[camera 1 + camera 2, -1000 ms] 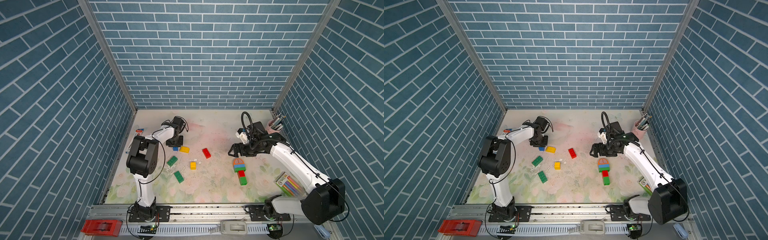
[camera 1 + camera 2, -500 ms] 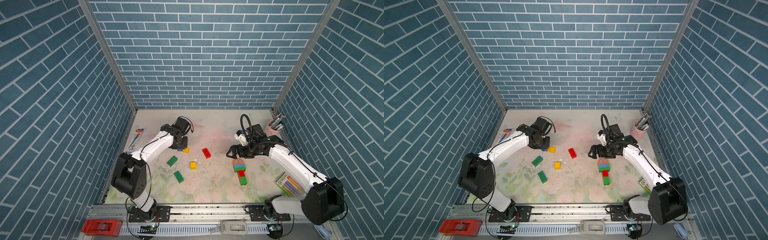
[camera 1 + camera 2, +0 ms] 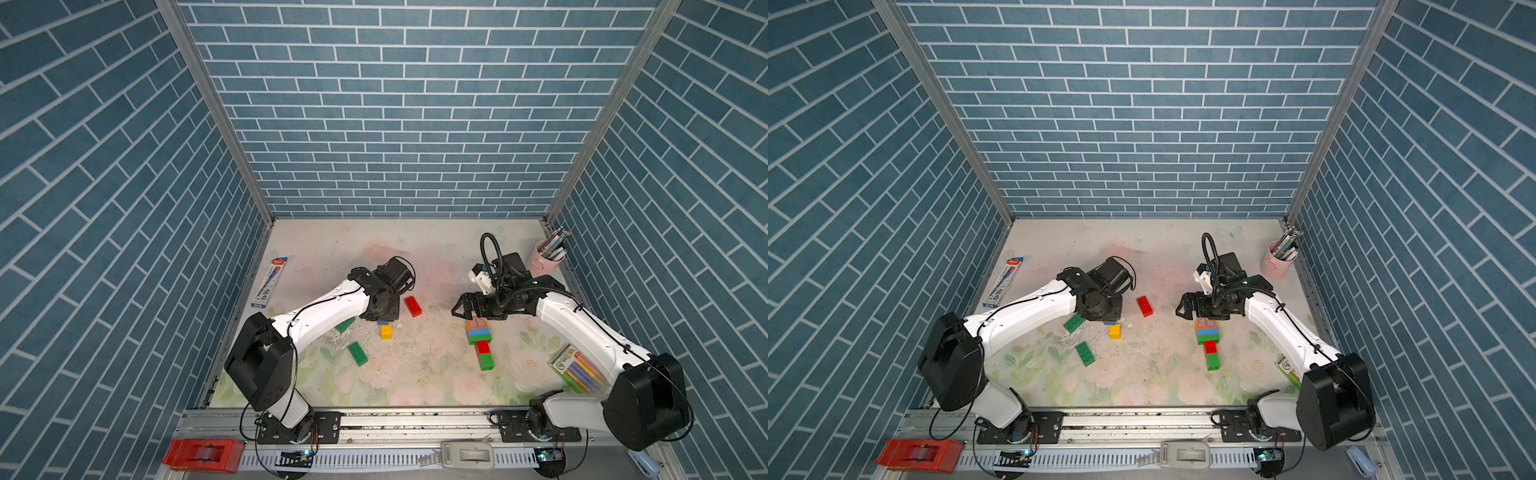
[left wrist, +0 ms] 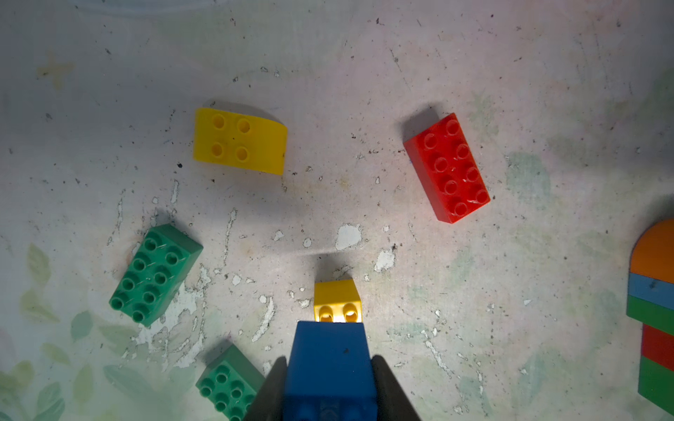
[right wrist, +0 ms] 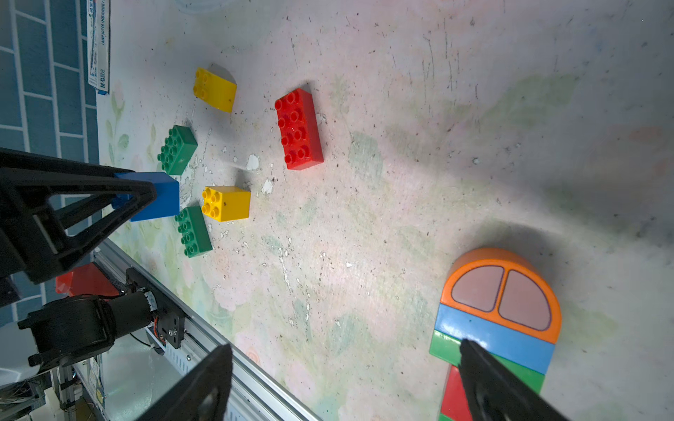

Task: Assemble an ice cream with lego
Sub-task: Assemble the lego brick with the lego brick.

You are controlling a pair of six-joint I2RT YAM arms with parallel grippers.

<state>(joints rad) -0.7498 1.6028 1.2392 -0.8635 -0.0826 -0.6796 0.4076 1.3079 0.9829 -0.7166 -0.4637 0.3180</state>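
The left gripper [image 4: 330,386] clamps a blue brick [image 4: 330,359] by the small yellow brick [image 4: 337,297], a green brick [image 3: 357,353] on its left. Bare mat [image 3: 432,365] spans mid-table. The right gripper [image 3: 462,308] gapes wide at the stacked ice cream [image 3: 480,341], which lies flat, long axis front-to-back, orange dome toward the back wall.

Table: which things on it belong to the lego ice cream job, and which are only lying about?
Job: blue brick, small yellow brick, rounded yellow brick, red brick, green brick, second green brick, half-built stack.

Lying about: marker pack, pen pack, pink cup.
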